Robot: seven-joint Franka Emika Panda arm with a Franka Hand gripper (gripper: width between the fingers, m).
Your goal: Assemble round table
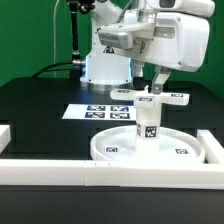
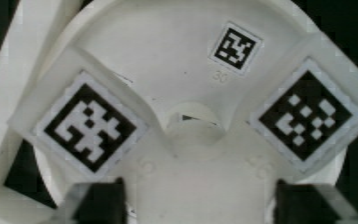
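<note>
Here, in the exterior view, the round disc [image 1: 150, 146] lies flat on the black table [image 1: 40, 110], close against the white border rail [image 1: 100, 170] at the front. The short marked leg [image 1: 147, 122] stands upright in the middle of the disc. The cross-shaped foot [image 1: 152, 98] sits on top of the leg, its arms spread level. The arm's fingers [image 1: 156, 84] come down onto the foot from above; whether they clamp it cannot be told from here. The marker board [image 1: 98, 112] lies flat behind the disc.

In the wrist view, the foot [image 2: 185, 110] fills the picture, two markers showing on its arms, a third on the disc. Two dark fingers [image 2: 101, 200] stand apart at either side of it, seemingly open.
</note>
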